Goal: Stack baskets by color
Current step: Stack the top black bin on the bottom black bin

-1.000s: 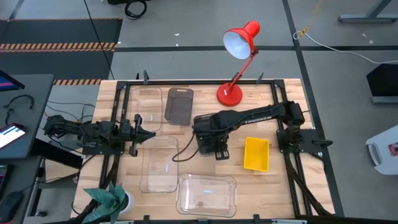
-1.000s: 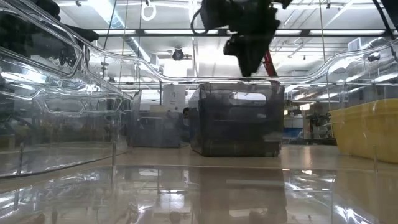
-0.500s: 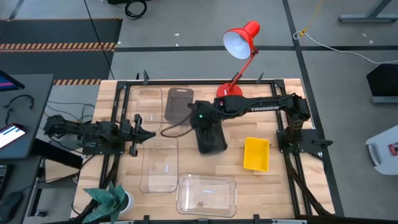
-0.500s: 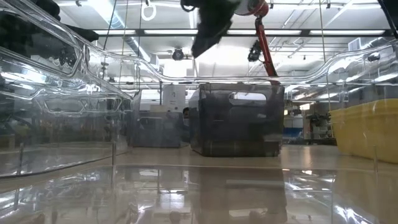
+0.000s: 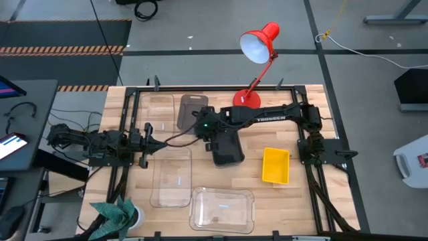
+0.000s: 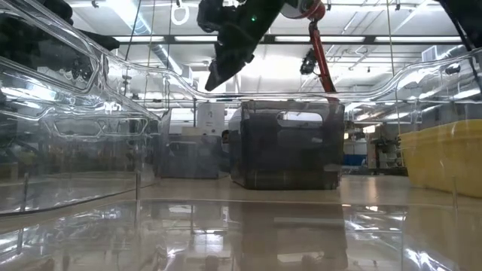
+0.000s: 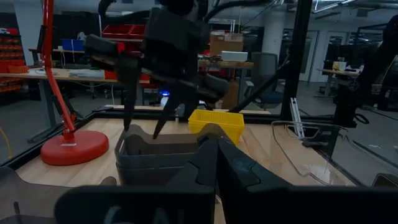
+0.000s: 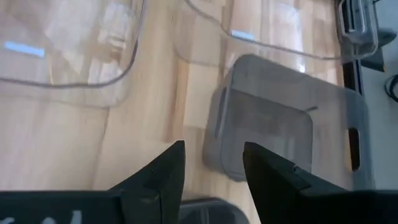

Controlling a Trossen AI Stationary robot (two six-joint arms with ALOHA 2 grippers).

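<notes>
Some stacking looked done: the right end effector [image 5: 202, 127], fingers spread and empty, hung between the far grey basket [image 5: 192, 112] and the nearer grey basket [image 5: 227, 148], yellow basket [image 5: 275, 165] apart at right.

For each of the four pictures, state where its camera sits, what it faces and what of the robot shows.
High: overhead, facing down; both arms.
Low: table level, facing the dark grey basket; right claw above.
Left wrist: past the shut left claw toward the same basket, right claw beyond.
Right wrist: down past open fingers at another grey basket.
Low and left wrist share the central basket.
</notes>
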